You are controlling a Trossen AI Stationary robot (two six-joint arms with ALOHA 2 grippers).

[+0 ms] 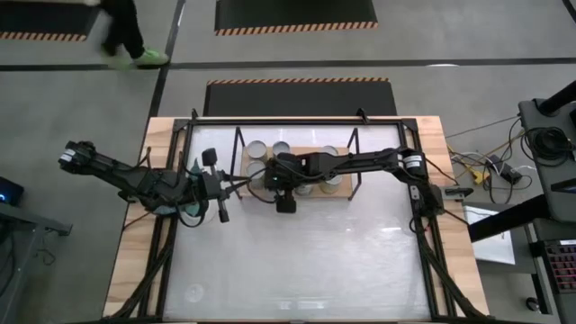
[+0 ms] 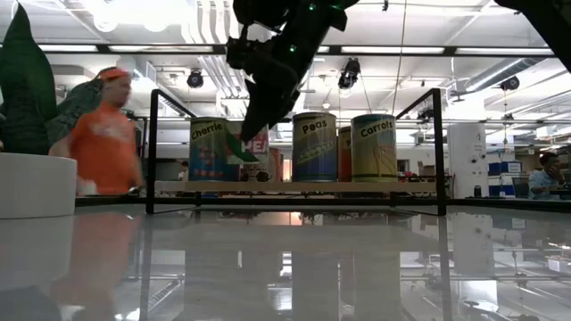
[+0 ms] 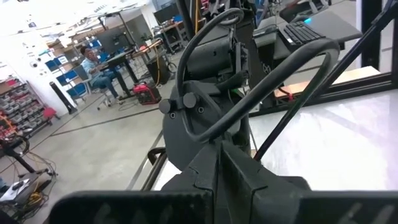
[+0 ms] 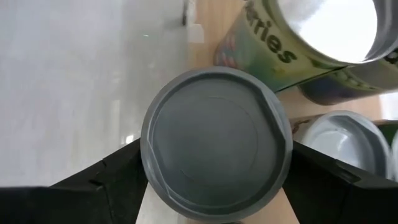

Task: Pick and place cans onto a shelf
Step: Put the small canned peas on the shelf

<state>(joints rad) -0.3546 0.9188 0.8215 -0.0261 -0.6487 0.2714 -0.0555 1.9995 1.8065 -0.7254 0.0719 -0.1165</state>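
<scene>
The right gripper (image 1: 273, 178) hangs over the left end of the shelf (image 1: 346, 192), at the far side of the table (image 1: 315, 261), and its fingers (image 4: 112, 180) stand spread on both sides of a can with a grey top (image 4: 216, 145), but I cannot tell if they touch it. That can stands on the wood board, just beside the other cans (image 2: 314, 147), like the cherries can (image 2: 209, 150) on the left and the carrots can (image 2: 375, 147) on the right. The left gripper (image 1: 200, 183) waits near the left edge of the table with its jaws pressed together on nothing.
</scene>
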